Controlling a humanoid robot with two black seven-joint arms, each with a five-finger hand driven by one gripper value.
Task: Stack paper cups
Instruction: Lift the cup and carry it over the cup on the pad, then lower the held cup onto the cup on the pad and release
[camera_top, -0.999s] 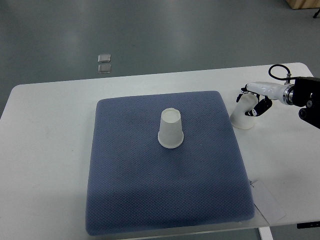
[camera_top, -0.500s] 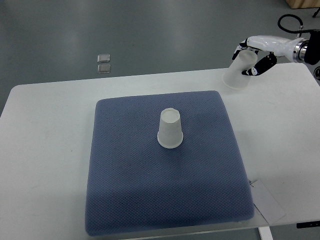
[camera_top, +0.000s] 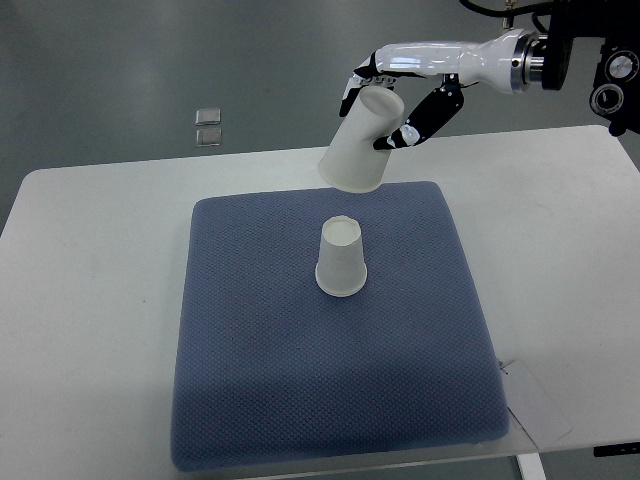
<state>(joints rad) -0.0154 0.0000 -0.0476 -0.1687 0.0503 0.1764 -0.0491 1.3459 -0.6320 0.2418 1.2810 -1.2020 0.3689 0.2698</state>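
Since a second ago the right robot hand has carried its paper cup up off the white counter at the right of the mat and across to the left; it now holds the cup in the air over the far edge of the blue mat, its fingers wrapped around the cup's narrow end; the cup is tilted, open mouth pointing down and to the left, base up inside the grasp; a second paper cup has not shifted; it stands upside down near the middle of the mat, flat base up, just nearer the camera than the held one and clear of it; two small clear squares lie on the grey floor beyond the counter; a white sheet sits at the counter's near right corner.
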